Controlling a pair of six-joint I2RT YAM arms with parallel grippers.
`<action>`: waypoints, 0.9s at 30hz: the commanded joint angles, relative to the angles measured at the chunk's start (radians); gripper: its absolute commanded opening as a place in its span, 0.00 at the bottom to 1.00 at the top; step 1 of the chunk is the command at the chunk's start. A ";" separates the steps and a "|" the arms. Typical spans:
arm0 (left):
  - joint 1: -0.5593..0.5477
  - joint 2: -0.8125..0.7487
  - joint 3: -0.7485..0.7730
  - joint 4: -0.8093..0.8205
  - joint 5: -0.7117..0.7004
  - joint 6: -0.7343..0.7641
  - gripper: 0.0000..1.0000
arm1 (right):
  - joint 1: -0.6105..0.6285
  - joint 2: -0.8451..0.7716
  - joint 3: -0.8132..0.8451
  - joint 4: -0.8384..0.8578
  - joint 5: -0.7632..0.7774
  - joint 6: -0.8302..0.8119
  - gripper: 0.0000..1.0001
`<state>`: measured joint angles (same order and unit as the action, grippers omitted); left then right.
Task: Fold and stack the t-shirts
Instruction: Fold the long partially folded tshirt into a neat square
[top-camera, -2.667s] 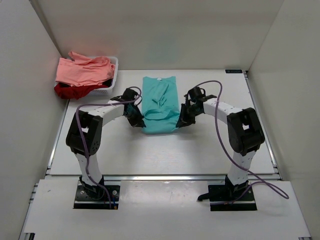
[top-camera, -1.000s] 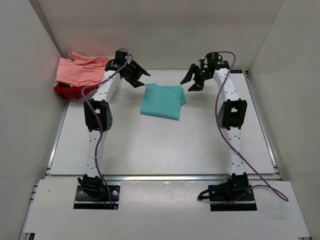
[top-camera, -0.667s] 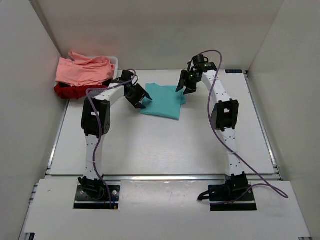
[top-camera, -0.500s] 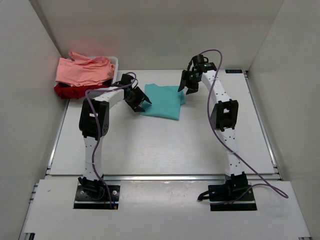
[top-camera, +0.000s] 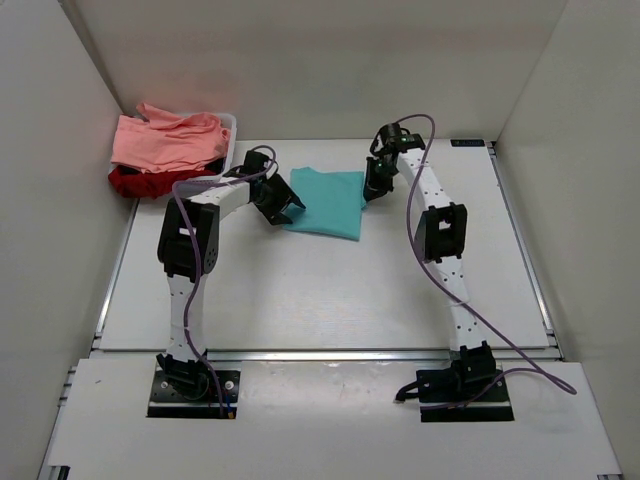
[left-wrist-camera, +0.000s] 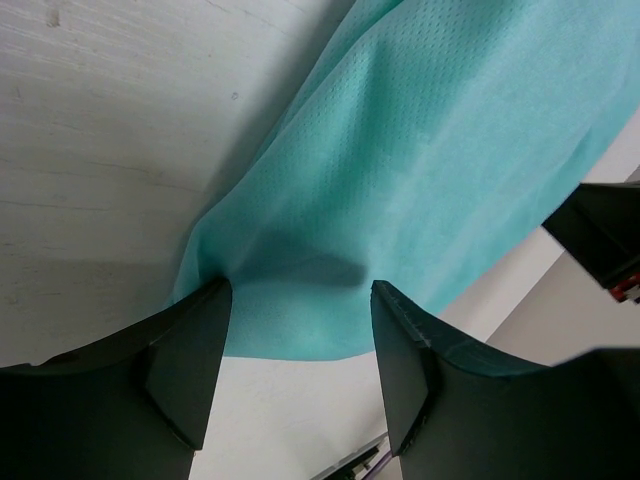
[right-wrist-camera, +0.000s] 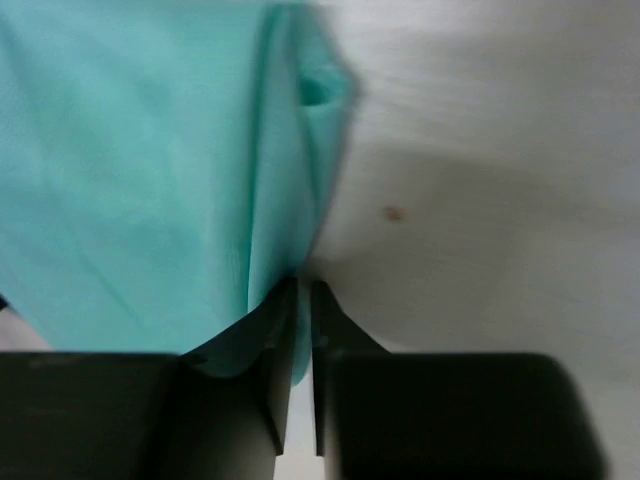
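The teal t-shirt (top-camera: 325, 203) lies folded into a rough square at the back middle of the table. My left gripper (top-camera: 287, 205) is at its left edge, open, with its fingers (left-wrist-camera: 190, 350) straddling a bunched corner of the teal t-shirt (left-wrist-camera: 430, 150). At the shirt's right edge my right gripper (top-camera: 371, 189) is shut, and the wrist view shows that gripper (right-wrist-camera: 303, 290) pinching a thin fold of the teal t-shirt (right-wrist-camera: 140, 180). A salmon pink t-shirt (top-camera: 165, 140) and a dark red t-shirt (top-camera: 135, 183) are heaped at the back left.
A white plastic basket (top-camera: 229, 124) stands in the back left corner under the pink and red shirts. White walls close in the table (top-camera: 320, 290) on the left, back and right. Both arms reach far back over it.
Both grippers came down from above the table's back edge to the folded teal shirt's left and right edges. The right jaws closed on the right edge; the left stayed open.
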<state>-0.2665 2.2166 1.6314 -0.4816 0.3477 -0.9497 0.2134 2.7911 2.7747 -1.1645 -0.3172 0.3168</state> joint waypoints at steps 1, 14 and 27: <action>-0.005 -0.035 -0.036 0.011 -0.003 0.005 0.70 | 0.038 -0.004 0.049 -0.110 -0.034 -0.012 0.12; 0.003 -0.051 -0.035 0.020 0.037 -0.011 0.70 | -0.005 -0.174 0.037 -0.176 0.069 0.096 0.61; 0.012 -0.127 -0.056 0.038 0.056 -0.041 0.70 | 0.000 -0.081 0.048 -0.058 -0.115 0.139 0.73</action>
<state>-0.2581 2.1971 1.5917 -0.4446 0.3935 -0.9756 0.1596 2.6625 2.7964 -1.2797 -0.3725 0.4259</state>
